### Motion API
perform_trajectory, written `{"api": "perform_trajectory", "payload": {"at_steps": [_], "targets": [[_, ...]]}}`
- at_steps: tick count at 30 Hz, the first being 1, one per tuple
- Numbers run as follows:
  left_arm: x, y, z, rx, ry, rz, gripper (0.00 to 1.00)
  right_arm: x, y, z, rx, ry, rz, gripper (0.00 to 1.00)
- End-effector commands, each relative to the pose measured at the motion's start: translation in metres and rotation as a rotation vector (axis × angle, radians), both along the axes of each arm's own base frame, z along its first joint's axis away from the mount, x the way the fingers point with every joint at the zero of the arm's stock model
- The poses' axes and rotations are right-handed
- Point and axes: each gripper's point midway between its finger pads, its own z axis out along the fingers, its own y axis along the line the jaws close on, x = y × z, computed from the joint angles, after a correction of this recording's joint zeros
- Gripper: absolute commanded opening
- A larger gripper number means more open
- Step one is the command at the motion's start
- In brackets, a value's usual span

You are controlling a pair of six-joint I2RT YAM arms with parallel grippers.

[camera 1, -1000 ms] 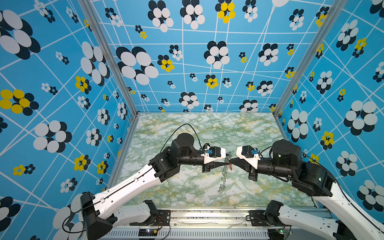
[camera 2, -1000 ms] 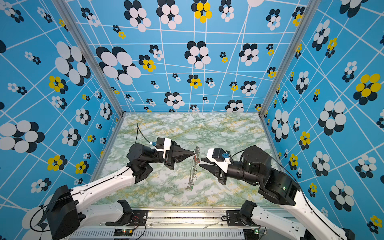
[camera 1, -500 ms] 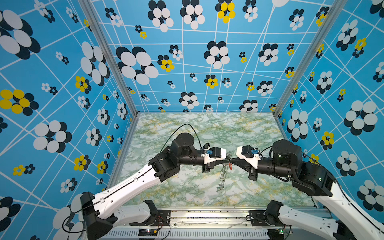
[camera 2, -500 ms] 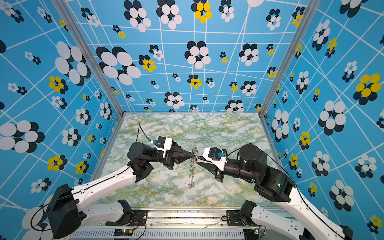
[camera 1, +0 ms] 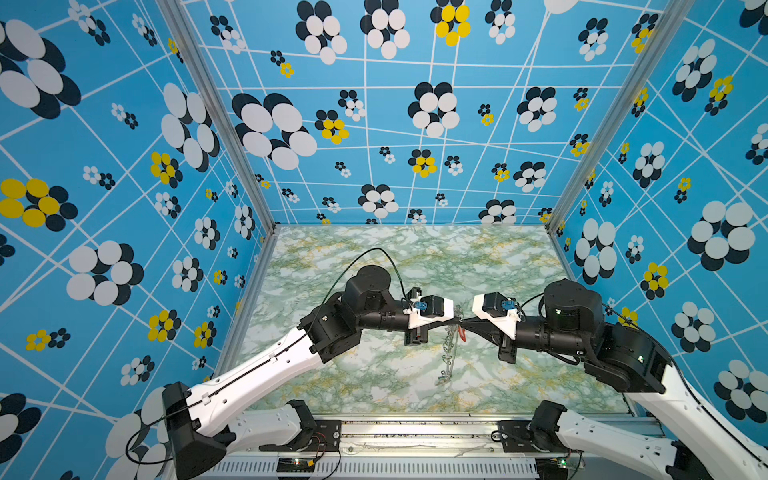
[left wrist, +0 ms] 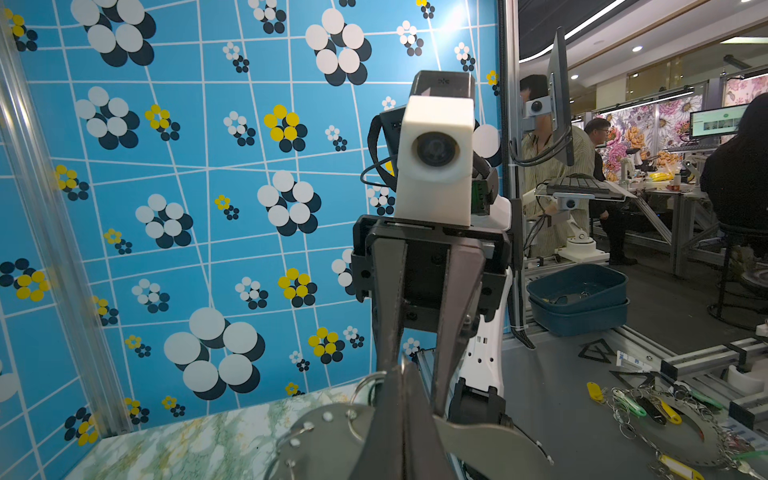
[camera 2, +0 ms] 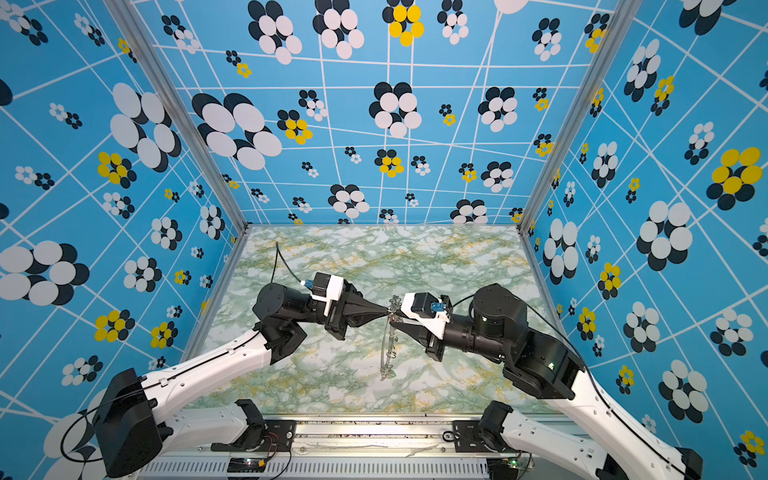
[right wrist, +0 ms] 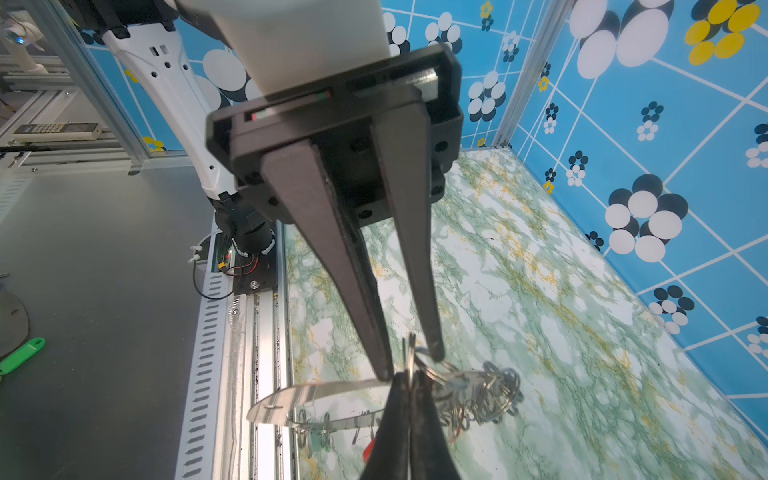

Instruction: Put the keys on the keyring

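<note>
Left pincer (right wrist: 411, 366) and right pincer (right wrist: 409, 380) tip to tip at the grey keyring (right wrist: 316, 397).

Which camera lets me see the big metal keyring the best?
The right wrist view: the keyring stretches across it, grey plate and bunched silver rings clear. In the left wrist view the keyring is close but cut off by the picture's edge. In both top views the keyring is a thin, edge-on sliver.

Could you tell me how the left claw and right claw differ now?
The left claw is shut on the keyring; the right claw's jaws stand slightly apart. The left claw pinches the flat plate; the right claw sits at the edge rings. Both are dark, tapered, nearly tip to tip.
</note>
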Motion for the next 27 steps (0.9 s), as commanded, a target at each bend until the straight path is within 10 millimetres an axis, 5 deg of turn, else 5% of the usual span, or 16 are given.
{"api": "perform_trajectory", "payload": {"at_steps": [1, 9, 15, 27], "targets": [[-0.009, 0.002, 0.018, -0.038, -0.045, -0.029, 0.00, 0.003, -0.002, 0.013, 0.040, -0.035, -0.016, 0.26], [-0.010, 0.000, 0.017, -0.034, -0.050, -0.035, 0.00, -0.001, 0.003, 0.018, 0.070, -0.022, 0.029, 0.19], [-0.012, 0.001, 0.019, -0.038, -0.059, -0.031, 0.00, -0.001, 0.008, 0.011, 0.064, 0.009, 0.041, 0.00], [-0.009, 0.000, 0.008, 0.018, -0.052, 0.007, 0.00, 0.003, 0.001, 0.010, 0.032, 0.017, 0.000, 0.00]]}}
